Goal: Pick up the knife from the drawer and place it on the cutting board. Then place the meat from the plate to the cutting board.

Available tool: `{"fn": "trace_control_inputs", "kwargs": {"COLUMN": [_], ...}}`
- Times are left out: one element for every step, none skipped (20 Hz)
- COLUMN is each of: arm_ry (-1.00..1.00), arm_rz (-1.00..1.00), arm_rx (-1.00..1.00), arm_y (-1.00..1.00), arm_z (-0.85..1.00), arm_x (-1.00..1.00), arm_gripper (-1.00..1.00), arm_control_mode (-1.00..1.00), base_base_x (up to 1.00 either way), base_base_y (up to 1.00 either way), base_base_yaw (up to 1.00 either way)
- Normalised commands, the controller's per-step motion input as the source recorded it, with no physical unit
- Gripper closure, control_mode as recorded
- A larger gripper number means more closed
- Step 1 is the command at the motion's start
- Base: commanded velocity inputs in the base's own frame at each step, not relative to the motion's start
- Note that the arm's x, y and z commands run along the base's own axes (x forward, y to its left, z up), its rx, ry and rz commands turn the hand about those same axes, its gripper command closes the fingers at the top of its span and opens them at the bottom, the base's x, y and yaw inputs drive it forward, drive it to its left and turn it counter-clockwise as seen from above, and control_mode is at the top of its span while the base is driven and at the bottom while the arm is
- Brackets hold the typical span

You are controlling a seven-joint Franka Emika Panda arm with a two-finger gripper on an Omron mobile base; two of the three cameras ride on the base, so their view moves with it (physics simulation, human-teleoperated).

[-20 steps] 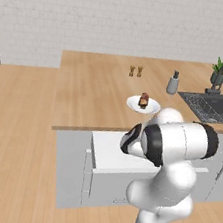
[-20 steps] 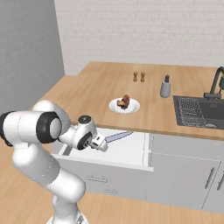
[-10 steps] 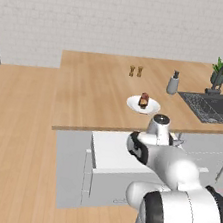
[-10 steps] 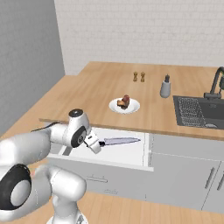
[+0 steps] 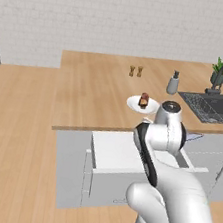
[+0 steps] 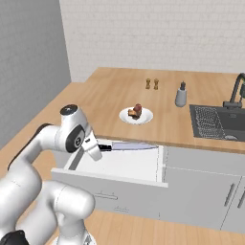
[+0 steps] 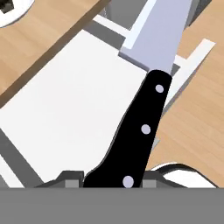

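Observation:
My gripper is shut on the black handle of the knife and holds it level above the open drawer, blade pointing right. In the hand view the knife runs up from my gripper over the drawer's white inside. The thin blade tip pokes out to the right of the arm, over the drawer. The meat lies on the white plate on the counter behind the drawer; plate and meat also show from the left. The cutting board is out of view.
Two small brown shakers and a grey soap bottle stand farther back on the light wood counter. A dark sink with a faucet lies to the right, with a potted plant behind it. A grey wall is at the left.
The arm has swung its elbow around and down. The knife stays in the gripper above the drawer, now a little higher and level.

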Motion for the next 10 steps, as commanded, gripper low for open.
{"fn": "trace_control_inputs", "kwargs": {"arm_ry": [-0.15,-0.18,-0.19,-0.17,-0.14,-0.12,-0.07,-0.05,-0.04,-0.03], "arm_rz": [-0.11,-0.07,-0.01,0.00,0.00,0.00,0.00,0.03,0.04,0.07], "arm_rx": [0.00,0.00,0.00,0.00,0.00,0.00,0.00,0.00,0.00,0.00], "arm_y": [0.00,0.00,0.00,0.00,0.00,0.00,0.00,0.00,0.00,0.00], "arm_z": [0.76,0.61,0.44,0.43,0.35,0.30,0.22,0.17,0.07,0.02], "arm_x": [-0.61,-0.64,-0.56,-0.51,-0.52,-0.52,-0.55,-0.58,-0.71,-0.84], "arm_gripper": [1.00,1.00,1.00,1.00,1.00,1.00,1.00,1.00,1.00,1.00], "arm_control_mode": [-1.00,-1.00,-1.00,-1.00,-1.00,-1.00,-1.00,-1.00,-1.00,-1.00], "base_base_x": [0.00,0.00,0.00,0.00,0.00,0.00,0.00,0.00,0.00,0.00], "base_base_y": [0.00,0.00,0.00,0.00,0.00,0.00,0.00,0.00,0.00,0.00], "base_base_yaw": [0.00,0.00,0.00,0.00,0.00,0.00,0.00,0.00,0.00,0.00]}}
